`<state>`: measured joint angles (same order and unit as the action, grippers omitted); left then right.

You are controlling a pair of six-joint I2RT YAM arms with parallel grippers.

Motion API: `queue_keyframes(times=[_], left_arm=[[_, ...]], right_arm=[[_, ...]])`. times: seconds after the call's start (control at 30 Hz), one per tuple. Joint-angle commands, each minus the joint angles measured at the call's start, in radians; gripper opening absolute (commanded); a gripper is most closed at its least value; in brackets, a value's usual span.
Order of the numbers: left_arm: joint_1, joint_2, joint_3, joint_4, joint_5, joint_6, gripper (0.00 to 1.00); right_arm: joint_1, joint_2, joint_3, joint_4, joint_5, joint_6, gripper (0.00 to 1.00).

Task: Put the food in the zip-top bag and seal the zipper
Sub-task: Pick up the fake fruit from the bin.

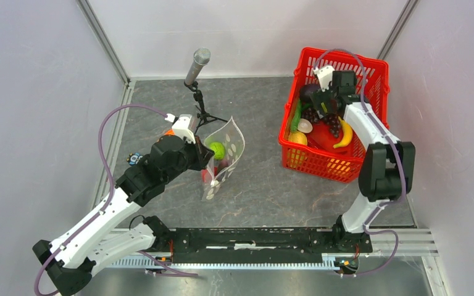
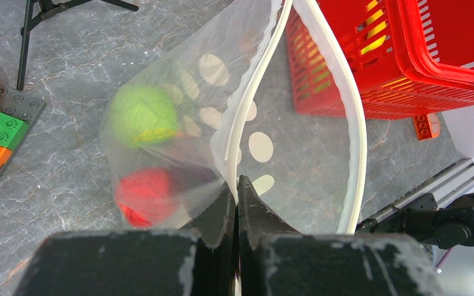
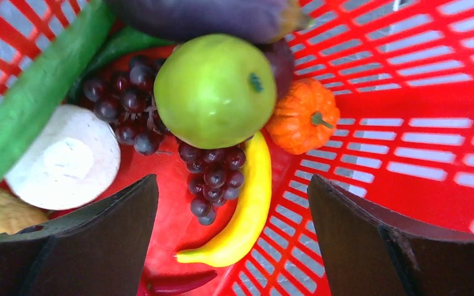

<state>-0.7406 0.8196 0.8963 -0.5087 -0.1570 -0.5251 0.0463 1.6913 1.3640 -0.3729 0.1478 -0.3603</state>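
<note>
The left gripper (image 2: pixel 237 200) is clenched on the zipper (image 2: pixel 247 105), its two fingers pressed together over the middle of one white closure strip. From that pinch the strip runs straight away from the gripper. The second strip bows out to the right, so the mouth of the zip-top bag (image 2: pixel 179 92) gapes open. In the top view the bag (image 1: pixel 229 148) stands on edge on the grey counter (image 1: pixel 265 185), left of centre. Its long axis runs from the near end toward the far wall, tilting slightly right, and its open side is turned toward the red basket (image 1: pixel 345 58). Inside the bag a green round fruit (image 2: pixel 143 114) sits above a red piece (image 2: pixel 145 196), both blurred behind the dotted film.

The right gripper (image 3: pixel 231 185) is released, its jaws spread wide, and it hangs inside the basket at the far right of the counter, touching nothing. Directly below it lie a green apple (image 3: pixel 215 89), a dark grape bunch (image 3: pixel 213 179) and a yellow banana (image 3: pixel 247 203) whose long axis runs toward the gripper. Beside them are a small orange pumpkin (image 3: pixel 299 117), a purple eggplant (image 3: pixel 203 15), a white round piece (image 3: pixel 65 157) and a long green vegetable (image 3: pixel 31 105) lying diagonally along the left wall.

A microphone on a stand (image 1: pixel 197 65) is just beyond the bag.
</note>
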Motion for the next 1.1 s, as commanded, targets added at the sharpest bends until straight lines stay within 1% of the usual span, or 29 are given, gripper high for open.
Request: queue_keyframes(times=[0.0, 0.03, 0.1, 0.23, 0.27, 0.33, 0.43, 0.53, 0.63, 0.7, 0.73, 0.77, 0.87, 0.93, 1.07], left_arm=[[0.006, -0.005, 0.013, 0.027, -0.009, 0.049, 0.02], [0.007, -0.006, 0.014, 0.026, -0.005, 0.049, 0.02], [0.007, -0.008, 0.007, 0.025, -0.001, 0.045, 0.02], [0.007, -0.009, 0.007, 0.024, 0.002, 0.044, 0.02], [0.007, -0.012, 0.006, 0.026, 0.001, 0.042, 0.02], [0.007, -0.014, 0.006, 0.029, -0.003, 0.042, 0.02], [0.007, -0.014, 0.008, 0.024, -0.007, 0.042, 0.02], [0.007, -0.011, 0.005, 0.026, -0.008, 0.045, 0.02], [0.007, -0.007, 0.004, 0.027, -0.006, 0.04, 0.02], [0.007, -0.005, 0.006, 0.029, -0.003, 0.039, 0.02], [0.007, -0.005, 0.007, 0.027, -0.001, 0.04, 0.02], [0.007, -0.006, 0.007, 0.026, 0.0, 0.041, 0.02], [0.008, -0.012, 0.007, 0.024, -0.005, 0.041, 0.02], [0.007, -0.013, 0.004, 0.024, -0.009, 0.039, 0.02], [0.007, -0.004, 0.008, 0.024, 0.002, 0.037, 0.02]], right_arm=[[-0.012, 0.087, 0.015, -0.079, -0.047, -0.183, 0.95], [-0.019, 0.091, -0.002, -0.055, -0.058, -0.183, 0.95], [-0.038, 0.093, -0.035, 0.02, -0.136, -0.188, 0.96], [-0.04, 0.107, -0.064, 0.112, -0.132, -0.212, 0.96], [-0.041, 0.114, -0.076, 0.142, -0.159, -0.226, 0.96], [-0.04, 0.148, -0.063, 0.098, -0.239, -0.277, 0.95], [-0.074, 0.199, -0.047, 0.11, -0.21, -0.272, 0.94], [-0.08, 0.248, -0.025, 0.081, -0.231, -0.246, 0.92], [-0.08, 0.271, -0.068, 0.145, -0.219, -0.227, 0.91], [-0.083, 0.296, -0.072, 0.17, -0.199, -0.197, 0.87], [-0.083, 0.313, -0.066, 0.166, -0.197, -0.182, 0.84], [-0.084, 0.329, -0.052, 0.154, -0.202, -0.172, 0.77], [-0.083, 0.353, -0.006, 0.096, -0.241, -0.143, 0.53], [-0.083, 0.329, -0.011, 0.084, -0.267, -0.125, 0.34], [-0.083, 0.207, -0.073, 0.118, -0.323, -0.085, 0.21]])
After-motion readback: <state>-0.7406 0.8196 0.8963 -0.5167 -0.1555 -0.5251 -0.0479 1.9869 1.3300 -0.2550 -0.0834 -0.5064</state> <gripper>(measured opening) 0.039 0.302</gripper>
